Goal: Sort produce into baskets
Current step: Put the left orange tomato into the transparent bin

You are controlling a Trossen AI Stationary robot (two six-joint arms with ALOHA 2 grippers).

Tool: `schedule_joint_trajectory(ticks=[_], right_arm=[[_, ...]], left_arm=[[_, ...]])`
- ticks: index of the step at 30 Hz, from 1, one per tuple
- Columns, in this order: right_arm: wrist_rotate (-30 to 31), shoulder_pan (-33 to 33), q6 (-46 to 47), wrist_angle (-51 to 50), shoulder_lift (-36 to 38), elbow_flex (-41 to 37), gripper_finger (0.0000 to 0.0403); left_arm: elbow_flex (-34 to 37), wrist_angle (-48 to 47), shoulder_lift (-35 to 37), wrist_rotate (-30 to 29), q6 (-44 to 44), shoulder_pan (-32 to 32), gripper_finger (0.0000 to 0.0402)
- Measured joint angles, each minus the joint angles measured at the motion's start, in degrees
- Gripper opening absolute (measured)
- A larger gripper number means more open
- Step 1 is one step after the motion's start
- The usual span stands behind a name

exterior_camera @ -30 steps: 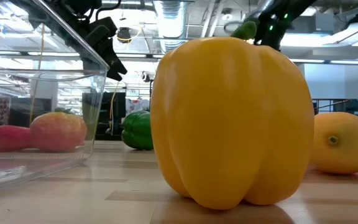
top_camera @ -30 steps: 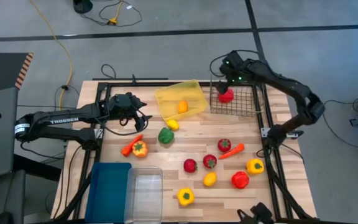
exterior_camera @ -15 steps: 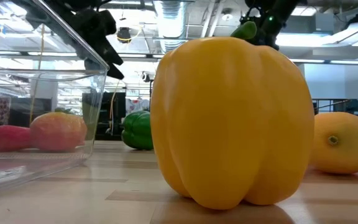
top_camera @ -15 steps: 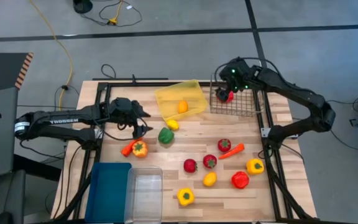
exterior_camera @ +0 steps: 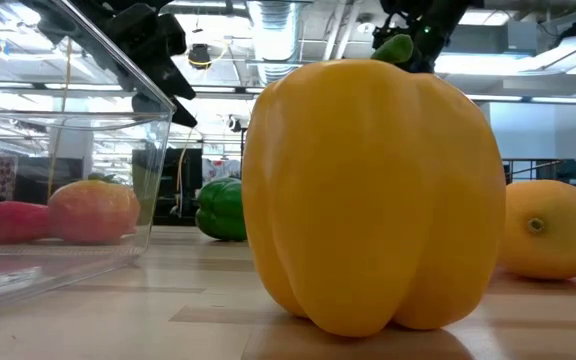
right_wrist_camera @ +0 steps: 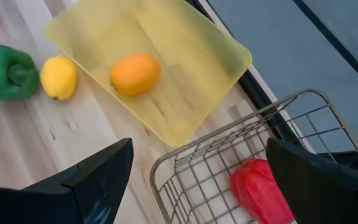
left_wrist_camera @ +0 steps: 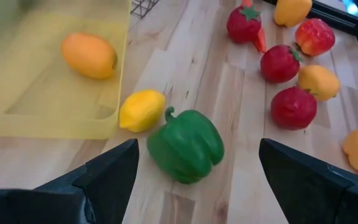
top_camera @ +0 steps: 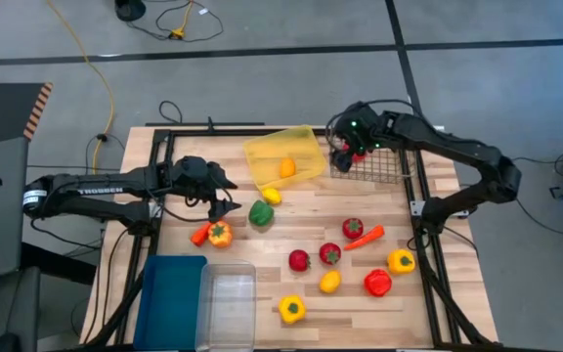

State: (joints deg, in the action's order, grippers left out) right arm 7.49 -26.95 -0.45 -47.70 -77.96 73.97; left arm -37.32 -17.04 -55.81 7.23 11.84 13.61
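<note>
Green pepper point(left_wrist_camera: 186, 144) beside lemon point(left_wrist_camera: 142, 110) | both arms' jaws open, empty

Bare wood lies open at the table's point(top_camera: 179, 279) lower right and upper left. Centre frame, the green pepper point(top_camera: 260, 212) and lemon point(top_camera: 273, 196) crowd the yellow tray's point(top_camera: 262, 154) lower edge.

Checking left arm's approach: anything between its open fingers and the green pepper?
Nothing visible. The left gripper is open, and the green toy pepper lies on bare wood just ahead; the yellow toy lemon sits beside it, off the line.
</note>
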Motion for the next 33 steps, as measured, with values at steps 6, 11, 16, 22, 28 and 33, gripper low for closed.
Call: schedule_joint_trajectory(ticks=[6, 11, 16, 22, 28, 33], right_arm=[[0.0, -0.1, 0.0, 0.1, -0.9, 0.0, 0.0395], [0.0, -0.1, 0.0, 0.2, -1.5, 0.0, 0.0395], [0.0, -0.1, 0.0, 0.1, -2.0, 0.0, 0.0395], [0.0, -0.1, 0.0, 0.1, -2.0, 0.0, 0.0395], [0.0, -0.1, 0.0, 0.1, -2.0, 0.0, 0.0395], [0.0, -0.1, 0.0, 0.1, -2.0, 0.0, 0.0395]], left_arm=[[0.0, 0.0, 0.0, 0.7, -1.4, -0.2, 0.0328], [0.0, -0.3, 0.0, 2.9, -1.7, -0.1, 0.0356], [0.0, -0.3, 0.0, 3.0, -1.7, -0.1, 0.0384], [0.0, -2.1, 0.0, 3.0, -2.2, -0.1, 0.0399], [0.0, -4.2, 0.0, 6.5, -1.4, -0.2, 0.0400], [0.0, -7.3, 0.0, 8.9, 1.4, -0.2, 0.0400]])
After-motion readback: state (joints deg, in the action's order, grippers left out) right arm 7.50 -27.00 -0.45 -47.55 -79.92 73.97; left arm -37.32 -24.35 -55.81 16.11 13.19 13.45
